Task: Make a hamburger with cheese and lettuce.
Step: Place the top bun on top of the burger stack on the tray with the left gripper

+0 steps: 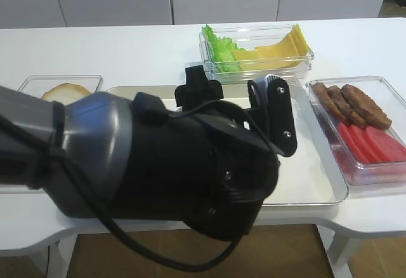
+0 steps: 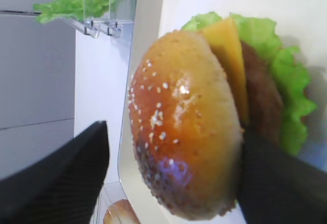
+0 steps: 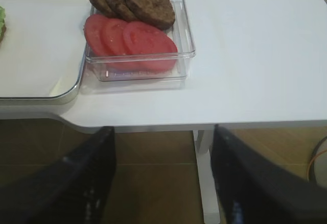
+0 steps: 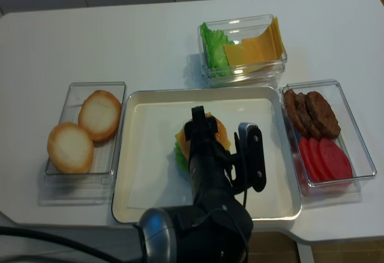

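Observation:
The hamburger (image 2: 189, 121) lies on the white tray (image 4: 150, 173), seen sideways in the left wrist view. Its glossy seeded top bun sits over the yellow cheese (image 2: 227, 55), a brown patty and the frilly lettuce (image 2: 291, 81). My left gripper (image 2: 173, 132) straddles the top bun, open. One finger (image 2: 61, 178) stands clear of the bun, and the other (image 2: 281, 183) is close against the stack's side. In the overhead view the left gripper (image 4: 222, 120) covers most of the hamburger (image 4: 217, 133). My right gripper (image 3: 162, 147) hangs open and empty over the floor, off the table's front edge.
Two pale bun halves (image 4: 99, 114) lie in a clear box left of the tray. Behind it, a box (image 4: 243, 65) holds loose lettuce leaves and cheese slices. On the right, patties (image 4: 312, 111) and tomato slices (image 4: 327, 158) share another box.

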`<state>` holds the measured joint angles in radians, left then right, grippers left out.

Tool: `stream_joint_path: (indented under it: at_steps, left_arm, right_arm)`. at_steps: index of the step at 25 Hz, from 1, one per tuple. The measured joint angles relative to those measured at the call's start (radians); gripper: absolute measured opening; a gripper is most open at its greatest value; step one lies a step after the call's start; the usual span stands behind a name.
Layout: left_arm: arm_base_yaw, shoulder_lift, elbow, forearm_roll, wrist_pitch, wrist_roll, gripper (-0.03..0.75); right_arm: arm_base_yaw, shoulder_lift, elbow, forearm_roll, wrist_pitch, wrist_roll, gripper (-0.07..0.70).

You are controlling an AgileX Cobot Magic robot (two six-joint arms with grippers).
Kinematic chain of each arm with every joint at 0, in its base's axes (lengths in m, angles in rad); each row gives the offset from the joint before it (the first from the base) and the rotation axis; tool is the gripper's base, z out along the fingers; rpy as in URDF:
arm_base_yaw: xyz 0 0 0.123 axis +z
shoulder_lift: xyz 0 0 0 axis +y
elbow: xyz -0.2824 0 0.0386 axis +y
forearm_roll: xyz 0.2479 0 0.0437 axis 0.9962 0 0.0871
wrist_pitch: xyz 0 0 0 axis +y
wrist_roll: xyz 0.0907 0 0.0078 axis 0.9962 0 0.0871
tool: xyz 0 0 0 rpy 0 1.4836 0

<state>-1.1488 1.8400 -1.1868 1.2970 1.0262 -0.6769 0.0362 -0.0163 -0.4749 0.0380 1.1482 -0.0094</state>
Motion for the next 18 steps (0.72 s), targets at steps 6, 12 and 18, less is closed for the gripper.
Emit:
stream_joint_path:
  at_steps: [6, 12, 18]
  left_arm:
    - [0.0, 0.0, 0.0, 0.002, 0.002, 0.0, 0.581]
    - [0.0, 0.0, 0.0, 0.005, 0.005, 0.0, 0.62]
    - [0.0, 0.0, 0.0, 0.005, 0.025, -0.002, 0.622]
  right_arm:
    - [0.0, 0.0, 0.0, 0.0, 0.0, 0.0, 0.451]
    - [0.0, 0.0, 0.0, 0.0, 0.0, 0.0, 0.451]
    - [0.0, 0.0, 0.0, 0.0, 0.0, 0.0, 0.451]
